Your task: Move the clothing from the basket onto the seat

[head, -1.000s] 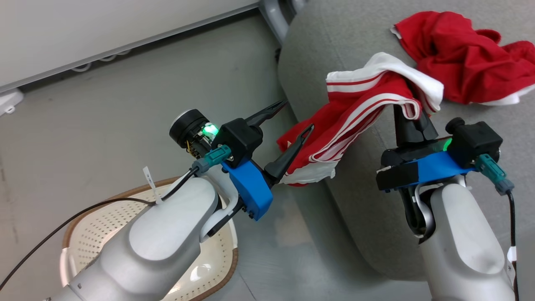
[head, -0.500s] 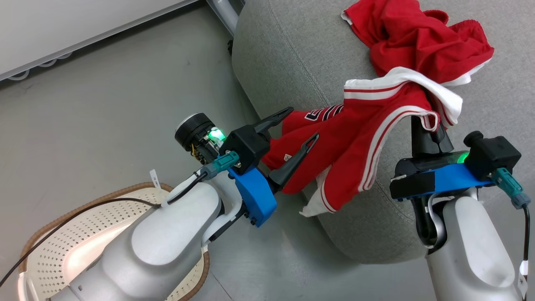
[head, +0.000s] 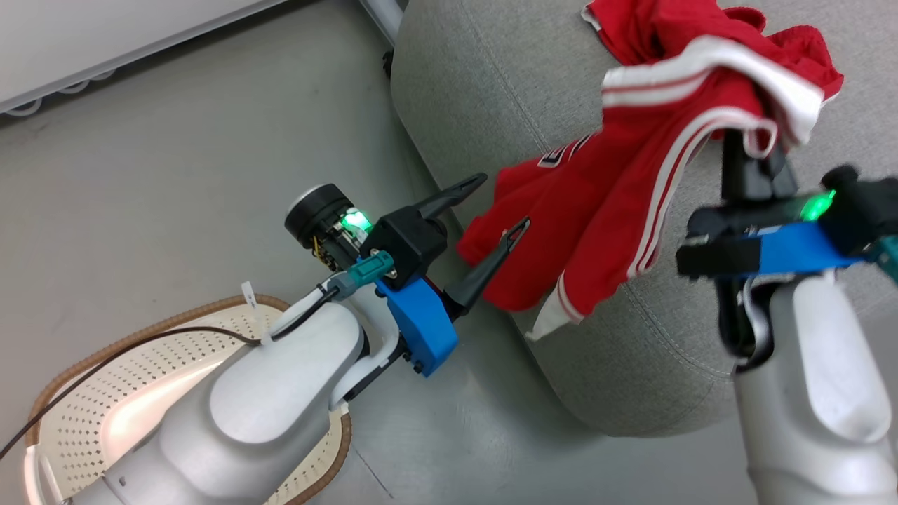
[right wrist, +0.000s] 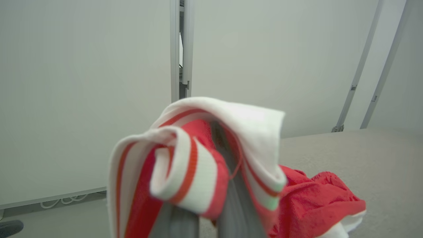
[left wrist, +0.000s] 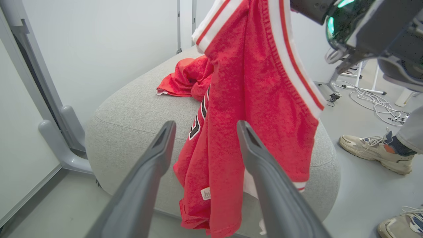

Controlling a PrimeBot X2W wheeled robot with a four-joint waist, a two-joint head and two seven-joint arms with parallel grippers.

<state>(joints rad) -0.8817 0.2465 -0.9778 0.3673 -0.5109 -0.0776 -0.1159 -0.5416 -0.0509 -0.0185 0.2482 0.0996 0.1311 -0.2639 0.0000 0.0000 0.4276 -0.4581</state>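
Your right gripper [head: 751, 158] is clamped on the banded top of the striped red jersey [head: 617, 210] and holds it up over the sofa seat [head: 477, 91].

From that grip the jersey's long axis runs down and towards your left. It crosses the cushion's rounded front edge, and the lower hem dangles off the seat above the floor.

Your left gripper [head: 505, 201] is spread wide and holds nothing. It sits just beside the hanging tail; whether it touches the cloth I cannot tell.

The plain red garment [head: 652, 28] lies on the seat top, just beyond the grip. The laundry basket [head: 140, 335] is on the floor, well apart.

Judgement: the right arm does the work here. Carry the jersey further over the cushion before you let go, or the tail may drag it off the edge.
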